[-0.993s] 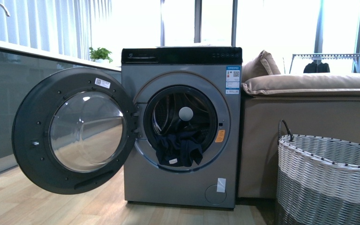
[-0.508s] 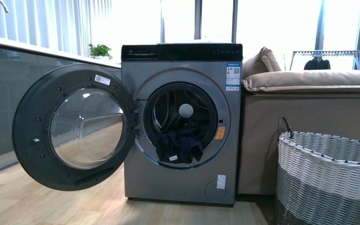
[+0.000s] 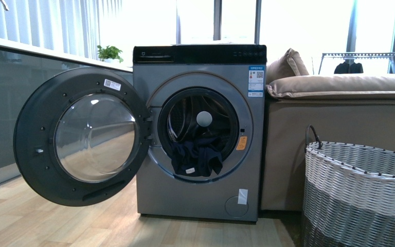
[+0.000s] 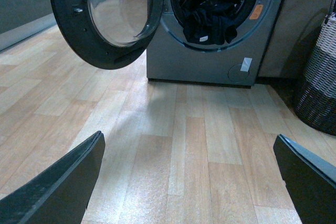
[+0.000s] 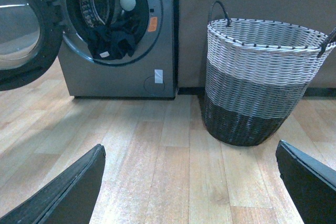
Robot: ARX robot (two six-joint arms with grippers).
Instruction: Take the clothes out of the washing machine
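1. We see the grey metal washing machine (image 3: 200, 198), its round glass door (image 3: 82, 136) open at 9 o'clock
2. Dark soft clothes (image 3: 198, 157) hang at 6 o'clock of its mouth
3. Our left gripper (image 4: 187, 145) and right gripper (image 5: 189, 148) both have jaws wide apart

One washing machine (image 3: 200, 198), one basket (image 3: 360, 195), one sofa (image 3: 339, 126).

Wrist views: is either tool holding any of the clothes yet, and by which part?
Nothing is held. The left tool and right tool are both open and empty; the clothes hang from the washing machine's drum mouth, untouched.
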